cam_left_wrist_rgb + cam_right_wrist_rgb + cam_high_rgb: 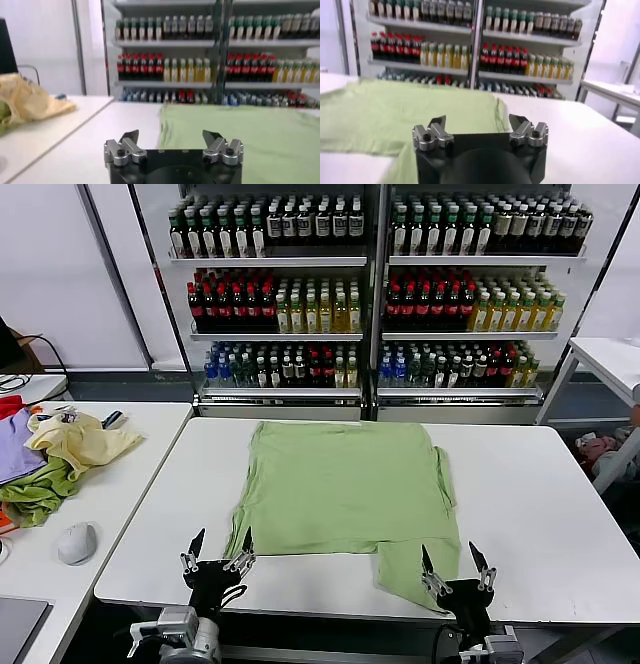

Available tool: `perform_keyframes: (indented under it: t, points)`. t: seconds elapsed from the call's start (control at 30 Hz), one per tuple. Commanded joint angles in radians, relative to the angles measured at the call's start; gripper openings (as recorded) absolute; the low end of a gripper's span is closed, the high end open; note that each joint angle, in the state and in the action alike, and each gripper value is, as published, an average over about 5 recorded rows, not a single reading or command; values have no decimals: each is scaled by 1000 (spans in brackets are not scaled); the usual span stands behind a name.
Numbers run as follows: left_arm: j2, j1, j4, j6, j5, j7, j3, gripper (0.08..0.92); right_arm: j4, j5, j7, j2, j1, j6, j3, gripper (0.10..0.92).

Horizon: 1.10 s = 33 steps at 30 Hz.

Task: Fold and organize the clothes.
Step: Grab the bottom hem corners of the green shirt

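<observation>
On the white table [520,514], the shirt [345,484] is lying spread nearly flat, back side up as far as can be told, with no collar or patch showing. It looks partly arranged: one side appears turned in, and a flap is hanging toward the near edge on the robot's right, but no neat folded stack is showing yet, so most of the folding seems to be waiting. Both arms are hovering at the near edge. The left gripper [220,549] is sitting just off the shirt's near left corner, fingers spread and holding nothing; the right gripper [456,562] is poised beside the hanging flap, fingers likewise apart and empty.
</observation>
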<state>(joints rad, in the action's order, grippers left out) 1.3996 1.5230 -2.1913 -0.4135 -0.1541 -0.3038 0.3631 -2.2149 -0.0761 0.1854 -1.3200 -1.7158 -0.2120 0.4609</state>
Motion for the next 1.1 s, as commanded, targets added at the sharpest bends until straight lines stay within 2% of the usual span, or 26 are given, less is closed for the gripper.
perform_keyframes:
  t: [0.03,0.5,0.83,0.97,1.1]
  points:
    - [-17,-99,80,-158,-60,-57,0,823,24,47,13,-17,-23,-72,-19,823]
    - [-37,-176,201,-169,15,-98,-72,823,87,89,36,-63,-33,-72,-42,823]
    - [-46,-186,221,-170,-41,-110,-92,820,114,99,46,-94,-25,-72,-67,823]
    - [-55,-184,223,-171,-89,-121,-96,748,120,93,49,-98,-19,-77,-64,793]
    - [-61,-179,227,-171,-120,-125,-104,628,121,81,48,-100,-20,-85,-61,688]
